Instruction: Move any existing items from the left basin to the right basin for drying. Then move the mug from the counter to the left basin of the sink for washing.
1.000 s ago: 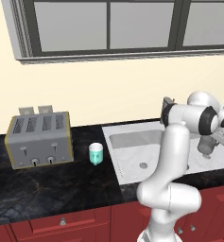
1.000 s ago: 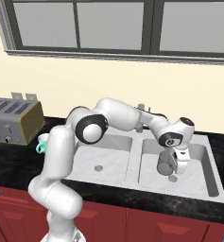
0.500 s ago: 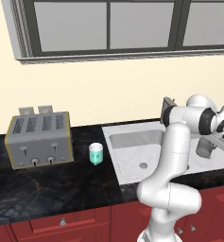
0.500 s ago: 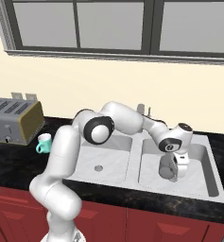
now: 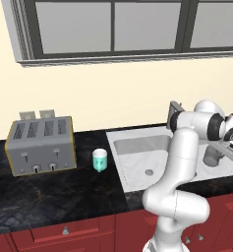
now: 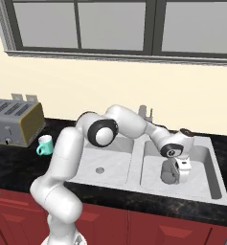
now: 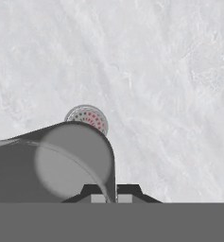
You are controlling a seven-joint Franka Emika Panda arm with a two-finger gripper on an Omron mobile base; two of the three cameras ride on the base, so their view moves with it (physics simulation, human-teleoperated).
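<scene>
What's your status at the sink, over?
Hand shut on grey cup, low inside right basin. Mug on counter. Nothing blocking.

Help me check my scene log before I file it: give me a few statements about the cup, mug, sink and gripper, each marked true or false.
1. The grey cup is in the right basin. True.
2. The mug sits inside the left basin. False: it stands on the counter, between the toaster and the sink.
3. The gripper is closed on the rim of the grey cup. True: in the hand view the fingertips pinch the cup's wall.
4. The left basin holds a dish. False: it shows bare steel and its drain.
5. The toaster stands to the right of the sink. False: it stands left of it.
</scene>
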